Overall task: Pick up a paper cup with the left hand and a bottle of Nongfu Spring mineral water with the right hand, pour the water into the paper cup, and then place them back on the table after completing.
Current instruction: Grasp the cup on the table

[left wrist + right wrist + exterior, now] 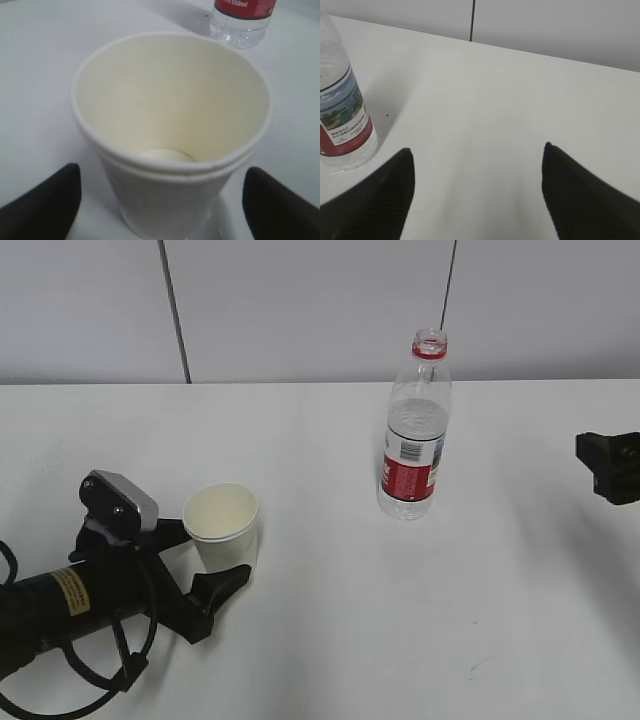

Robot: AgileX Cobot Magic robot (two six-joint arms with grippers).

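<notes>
Only left wrist view shows paper cup [170,135] bottom, bottle [415,430] uncapped

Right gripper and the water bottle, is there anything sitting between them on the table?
No. In the exterior view only bare white table separates the right gripper from the water bottle; the right wrist view shows the same, with its fingers apart.

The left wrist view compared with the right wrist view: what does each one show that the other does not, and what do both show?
Only the left wrist view shows the paper cup, upright and empty, standing between the two open fingers of the left claw, which do not touch it. Only the right wrist view shows the right claw, open over bare table with nothing between its fingers, and the grey wall behind. Both show the water bottle and the white table.
</notes>
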